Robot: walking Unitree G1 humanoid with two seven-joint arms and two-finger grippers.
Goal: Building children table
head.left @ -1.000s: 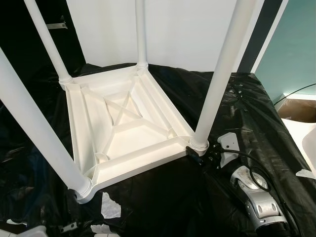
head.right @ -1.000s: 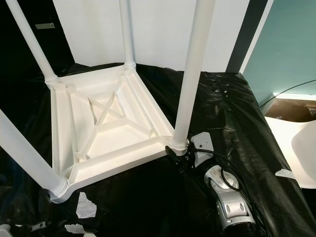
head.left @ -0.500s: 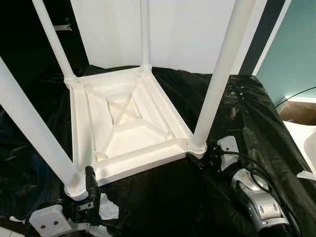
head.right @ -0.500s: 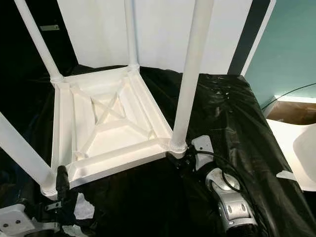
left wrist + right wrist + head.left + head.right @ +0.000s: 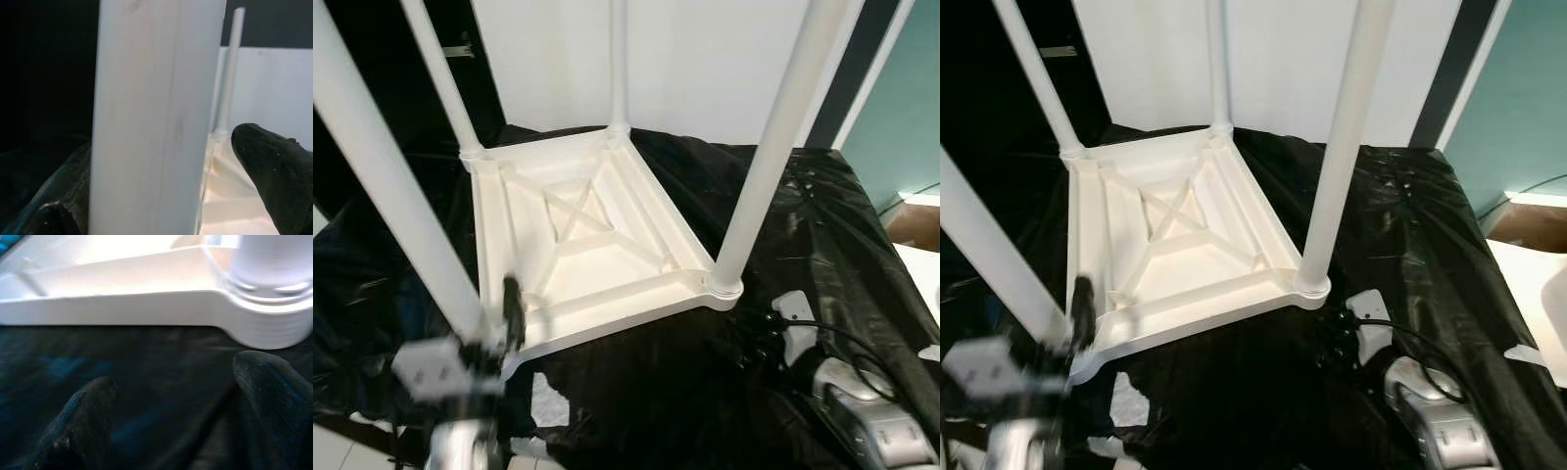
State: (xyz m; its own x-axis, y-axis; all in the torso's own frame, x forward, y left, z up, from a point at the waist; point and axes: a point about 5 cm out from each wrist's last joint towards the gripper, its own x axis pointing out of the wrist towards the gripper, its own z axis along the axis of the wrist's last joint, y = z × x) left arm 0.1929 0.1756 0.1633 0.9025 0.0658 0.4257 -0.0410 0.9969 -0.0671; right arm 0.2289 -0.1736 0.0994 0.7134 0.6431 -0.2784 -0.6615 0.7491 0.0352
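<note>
left arm (image 5: 450, 431): silver, blurred, pale grey wrist block, black finger (image 5: 514, 313) | right arm (image 5: 871, 421): silver ribbed housing at 5 o'clock, black cable (image 5: 822, 331), white bracket (image 5: 795, 315)

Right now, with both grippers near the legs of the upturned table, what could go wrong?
1. The left gripper straddles the near-left leg, fingers not visibly clamped; a sideways pull could tip the table or loosen that joint.
2. The right gripper is moving open just above the black sheet by the near-right leg's socket; it could snag the loose plastic.
</note>
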